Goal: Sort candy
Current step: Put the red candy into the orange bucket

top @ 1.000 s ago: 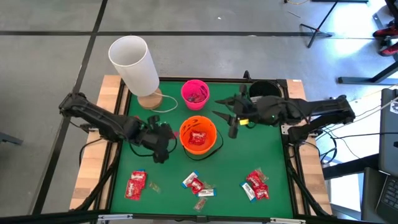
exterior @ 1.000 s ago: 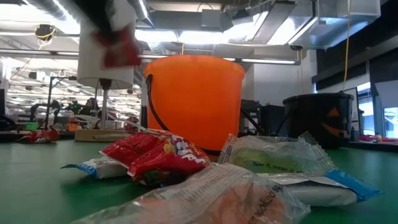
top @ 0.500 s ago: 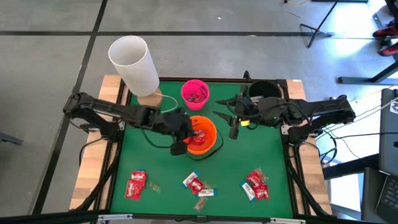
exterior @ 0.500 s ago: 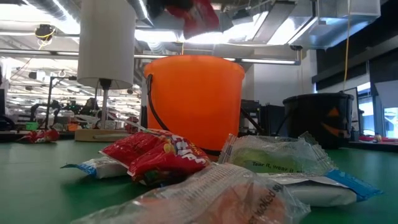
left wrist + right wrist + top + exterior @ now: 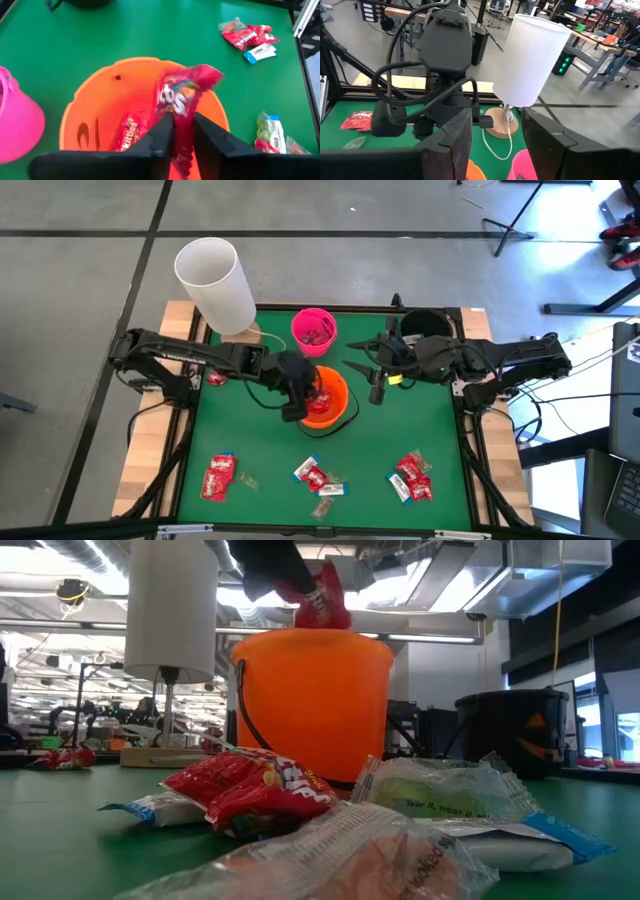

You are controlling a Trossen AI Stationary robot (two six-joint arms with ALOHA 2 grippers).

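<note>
The landmark was the orange bucket, standing near the middle of the green tabletop. The left tool was held directly above the bucket's open mouth, and a red candy packet was seen between its two fingers, which stood only slightly apart; whether the packet was firmly pinched or already being let go could not be told. The packet's long axis ran nearly upright, its lower end pointing down into the bucket, where other red candy lay. A release was judged to be all the drop required, since the bucket lay straight below.

The right tool waited beside the bucket, toward the black bucket, its fingers spread and empty.
</note>
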